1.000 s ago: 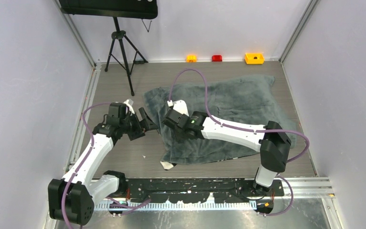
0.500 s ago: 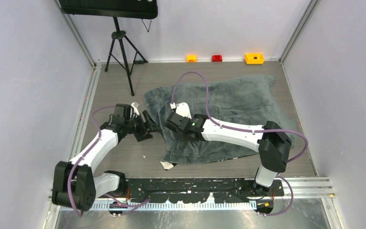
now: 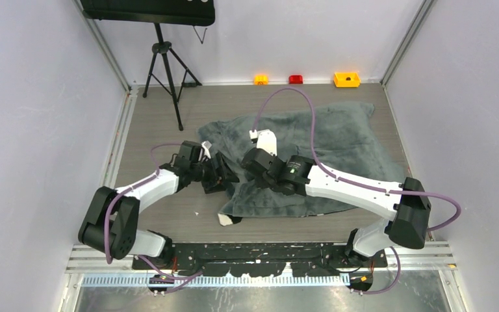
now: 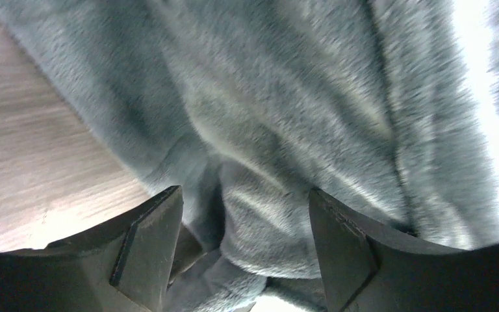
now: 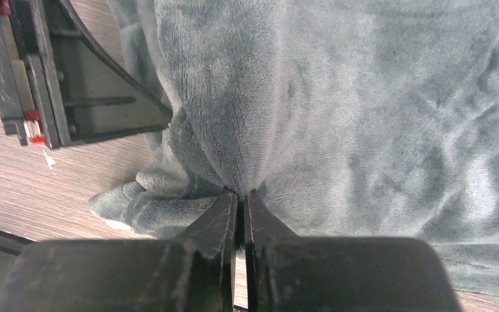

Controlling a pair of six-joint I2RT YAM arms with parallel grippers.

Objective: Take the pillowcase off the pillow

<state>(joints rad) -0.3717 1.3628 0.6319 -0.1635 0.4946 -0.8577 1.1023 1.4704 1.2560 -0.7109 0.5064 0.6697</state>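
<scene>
The pillowcase (image 3: 325, 140) is plain dark grey plush, its nap streaked paler silver-grey in the wrist views, with a small white bit (image 3: 225, 220) at its 7 o'clock corner. The counter (image 3: 162, 117) is grey-brown with fine wood grain, and along its 12 o'clock edge sit an orange-yellow bin (image 3: 260, 79), a red bin (image 3: 295, 79) and a yellow bin (image 3: 346, 79). The left arm (image 3: 149, 187) and right arm (image 3: 357, 188) are white with black joints and purple cables (image 3: 286, 94), while the left end effector (image 3: 223, 177), the right end effector (image 3: 250, 169) and the tripod (image 3: 164, 71) are black.

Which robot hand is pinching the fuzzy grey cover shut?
The right gripper: it is clamped shut on a fold of the pillowcase. The left gripper is spread wide open, with the fabric loose between its tips.
</scene>
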